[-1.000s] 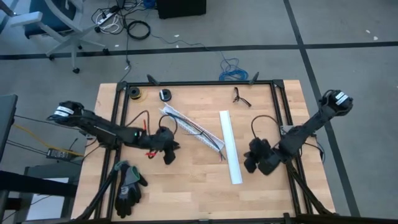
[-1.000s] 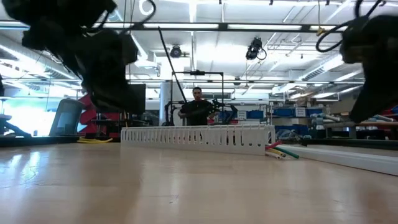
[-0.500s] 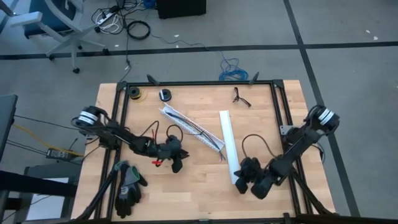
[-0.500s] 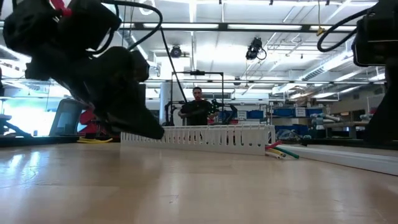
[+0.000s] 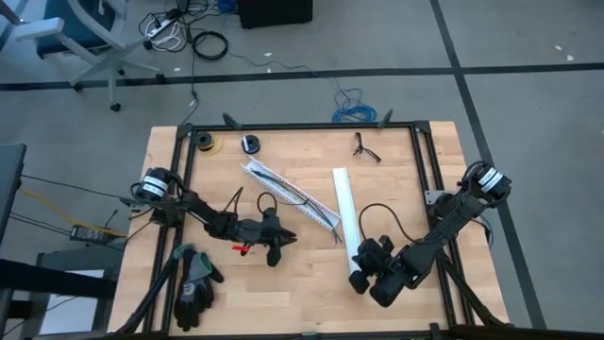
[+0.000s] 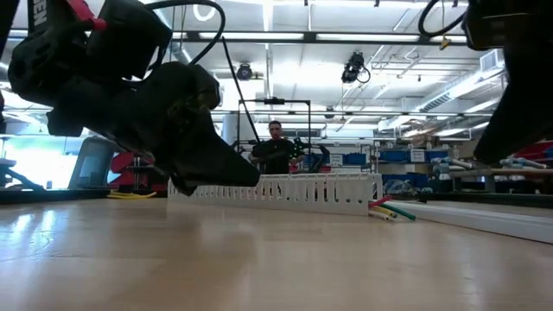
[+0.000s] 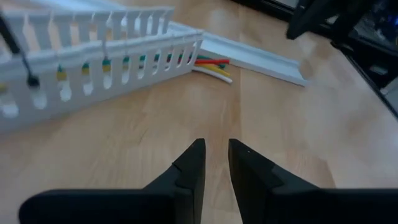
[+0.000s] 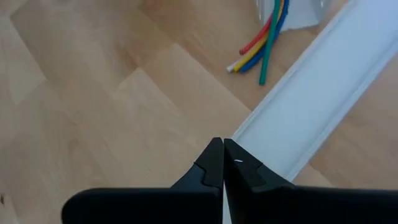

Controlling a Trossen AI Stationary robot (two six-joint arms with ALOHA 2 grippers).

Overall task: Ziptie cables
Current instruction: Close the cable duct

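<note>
The cables (image 7: 211,65) are several short coloured wires, red, yellow, green and blue. They run inside a white slotted duct (image 5: 288,194), and their ends stick out of its right end onto the table (image 8: 261,43) (image 6: 390,211). My left gripper (image 5: 281,240) (image 7: 216,154) hovers low over bare wood, near and left of the duct. It points toward the wire ends and is open by a narrow gap. My right gripper (image 5: 360,280) (image 8: 218,147) is shut and hangs above the near end of a flat white strip (image 5: 347,222).
Black gloves (image 5: 193,283) lie at the near-left corner. Two small rolls (image 5: 203,142) (image 5: 250,144) and a dark clip (image 5: 366,148) sit along the far edge. A black frame (image 5: 420,161) borders the table. A person (image 6: 275,151) stands in the room beyond. Bare wood lies between the grippers.
My left gripper has moved toward the table's right and slightly nearer, sinking and tipping its fingers forward. My right gripper has swung toward the near edge and leftward, from right of the white strip to above its near end. The duct, strip and cables have stayed put.
</note>
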